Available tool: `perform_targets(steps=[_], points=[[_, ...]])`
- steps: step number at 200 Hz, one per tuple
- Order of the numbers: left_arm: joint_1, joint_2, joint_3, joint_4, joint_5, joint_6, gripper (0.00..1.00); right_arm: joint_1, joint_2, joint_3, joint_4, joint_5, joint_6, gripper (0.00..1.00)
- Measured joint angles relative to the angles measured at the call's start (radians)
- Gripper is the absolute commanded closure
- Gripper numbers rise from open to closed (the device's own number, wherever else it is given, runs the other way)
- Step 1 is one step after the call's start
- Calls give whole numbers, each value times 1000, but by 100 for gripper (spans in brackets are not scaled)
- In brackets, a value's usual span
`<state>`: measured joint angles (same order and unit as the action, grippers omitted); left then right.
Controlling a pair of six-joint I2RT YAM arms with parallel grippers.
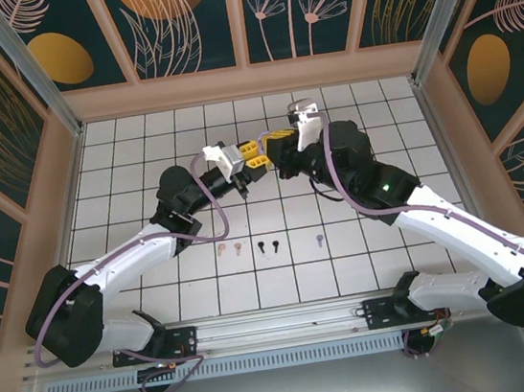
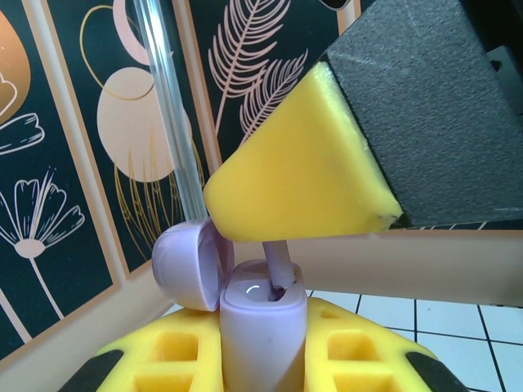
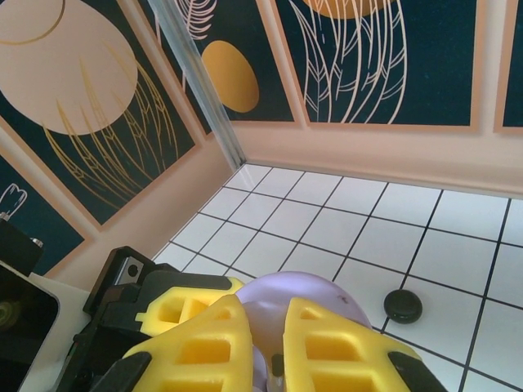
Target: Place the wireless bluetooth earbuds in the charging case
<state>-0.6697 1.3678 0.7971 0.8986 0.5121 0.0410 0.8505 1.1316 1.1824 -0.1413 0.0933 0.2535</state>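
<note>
Find the lavender earbud (image 2: 279,265) in mid-air above the middle of the table (image 1: 141,154), stem down, lower end entering one well of the lavender case (image 2: 260,327). Treat the seating as unfinished, judging by the stem standing proud of the well and leaning slightly. Note the lid (image 2: 186,268) hinged open to the side, apparently clear of the descent path.

Read the right gripper (image 3: 263,327) as pinched nearly shut on the bud's head. Read the left gripper (image 1: 253,157) as clamped fully on the case body, with the case upright between its yellow pads.

Hold the case still and move the right side only. Square the stem to the well before pressing, then push straight down in a short, gentle stroke. Avoid sideways load, likely to jam the bud or twist the case in its grip. Release only once seated flush.

Leave for later the second lavender bud (image 1: 319,240), the black pair (image 1: 268,246) and the pink pair (image 1: 231,250), all lying on the table.
</note>
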Motion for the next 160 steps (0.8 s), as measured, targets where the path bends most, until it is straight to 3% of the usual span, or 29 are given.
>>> perform_targets(steps=[92, 104, 123, 137, 160], points=[[0, -2, 1, -13, 1, 0, 100, -12, 1, -20, 4, -77, -39, 90], [0, -2, 1, -14, 1, 0, 100, -12, 4, -20, 4, -76, -39, 83], [0, -2, 1, -17, 0, 0, 100, -9, 8, -20, 2, -76, -34, 60], [0, -1, 1, -24, -4, -1, 100, -2, 12, -18, 1, -68, -27, 48], [0, -1, 2, -23, -18, -3, 100, 2, 17, 11, -35, -42, -13, 40]])
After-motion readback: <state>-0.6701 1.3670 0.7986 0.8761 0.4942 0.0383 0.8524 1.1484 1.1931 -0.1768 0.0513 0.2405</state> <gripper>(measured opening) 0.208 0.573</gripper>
